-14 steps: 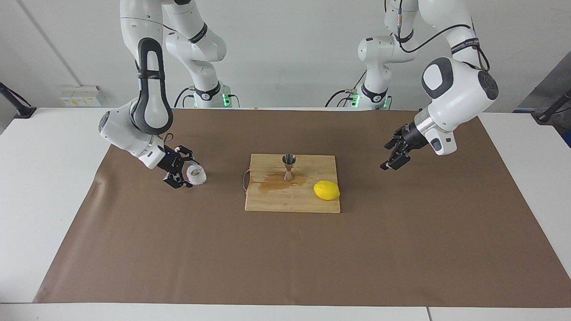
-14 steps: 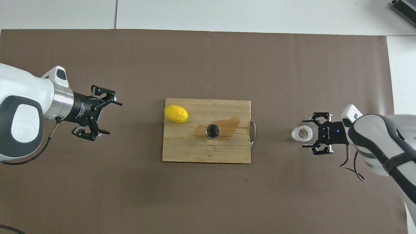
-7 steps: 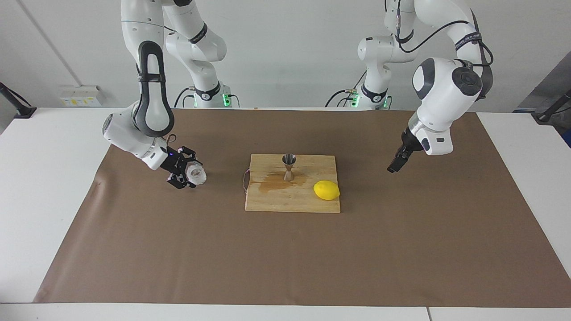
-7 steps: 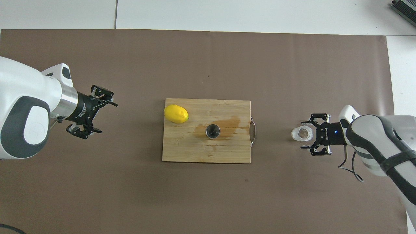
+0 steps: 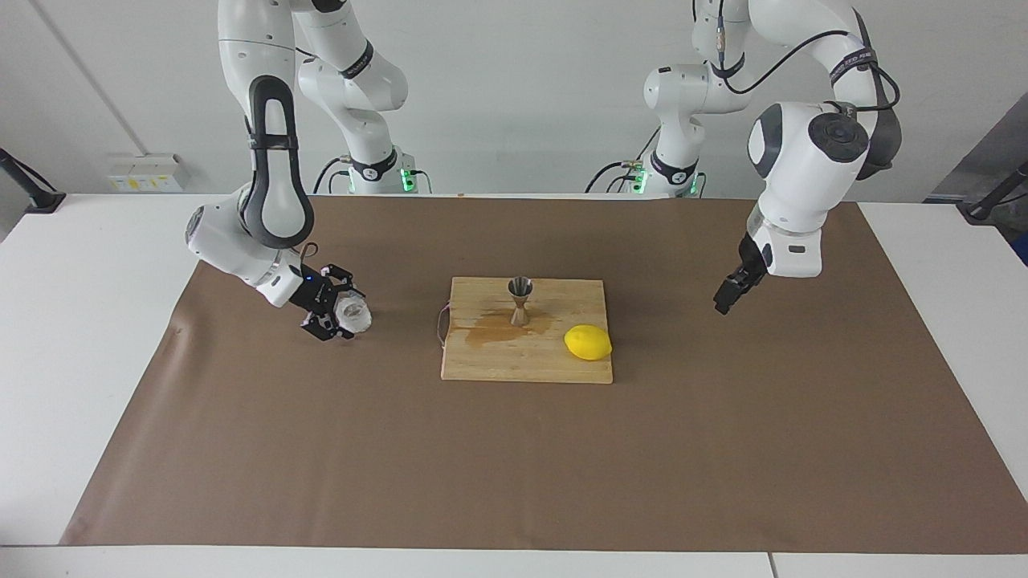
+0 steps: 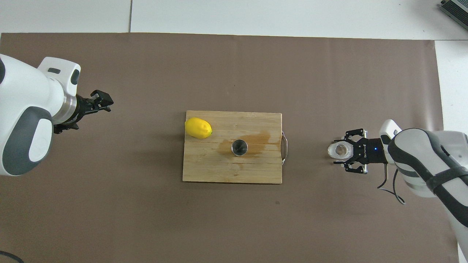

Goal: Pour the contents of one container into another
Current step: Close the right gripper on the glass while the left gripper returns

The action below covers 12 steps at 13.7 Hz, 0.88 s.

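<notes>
The whitish translucent cup (image 5: 353,314) stands on the brown mat toward the right arm's end of the table; it also shows in the overhead view (image 6: 339,151), with something brownish inside. My right gripper (image 5: 336,314) (image 6: 342,151) is low at the cup, open, with a finger on each side of it. The steel hourglass jigger (image 5: 520,301) (image 6: 239,147) stands upright on the wooden board. My left gripper (image 5: 725,300) (image 6: 101,101) hangs over the bare mat toward the left arm's end, away from the board.
The wooden board (image 5: 498,363) (image 6: 204,171) lies mid-table with a wet stain (image 5: 491,330) (image 6: 260,137) around the jigger. A yellow lemon (image 5: 588,343) (image 6: 198,128) sits on the board's corner toward the left arm's end. The brown mat (image 5: 514,466) covers the table.
My right gripper has barely moved, and the cup still sits between its fingers. My left arm has turned its wrist and drawn its gripper away from the board.
</notes>
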{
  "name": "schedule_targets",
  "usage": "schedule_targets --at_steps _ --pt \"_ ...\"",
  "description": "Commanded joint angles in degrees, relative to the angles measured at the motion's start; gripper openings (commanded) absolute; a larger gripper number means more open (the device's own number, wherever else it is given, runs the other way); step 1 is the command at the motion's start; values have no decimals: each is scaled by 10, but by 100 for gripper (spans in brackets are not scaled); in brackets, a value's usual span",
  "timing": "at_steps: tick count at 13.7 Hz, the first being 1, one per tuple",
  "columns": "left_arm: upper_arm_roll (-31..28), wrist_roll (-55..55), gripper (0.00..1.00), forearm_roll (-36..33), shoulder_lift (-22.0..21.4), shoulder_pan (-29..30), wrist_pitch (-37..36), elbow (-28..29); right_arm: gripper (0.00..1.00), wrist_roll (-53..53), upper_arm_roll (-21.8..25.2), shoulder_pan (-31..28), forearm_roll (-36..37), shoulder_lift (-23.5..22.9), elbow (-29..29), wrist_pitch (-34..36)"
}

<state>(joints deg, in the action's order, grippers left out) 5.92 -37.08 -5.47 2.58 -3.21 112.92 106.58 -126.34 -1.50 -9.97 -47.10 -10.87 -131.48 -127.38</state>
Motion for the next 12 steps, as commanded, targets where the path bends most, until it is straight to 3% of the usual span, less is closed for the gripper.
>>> schedule_targets --at_steps 1,5,9,12 --pt "0 86 100 -11 2 18 -6 -35 59 -14 -2 1 -20 0 -5 -4" --pt "0 158 100 -7 3 32 -14 -78 44 -5 -3 1 -21 0 -2 -3" --pt "-2 311 100 -6 2 35 -38 -117 25 26 -9 8 -22 5 5 -5" --pt "-4 367 100 1 3 36 -100 -151 20 45 -14 14 -22 12 18 -6"
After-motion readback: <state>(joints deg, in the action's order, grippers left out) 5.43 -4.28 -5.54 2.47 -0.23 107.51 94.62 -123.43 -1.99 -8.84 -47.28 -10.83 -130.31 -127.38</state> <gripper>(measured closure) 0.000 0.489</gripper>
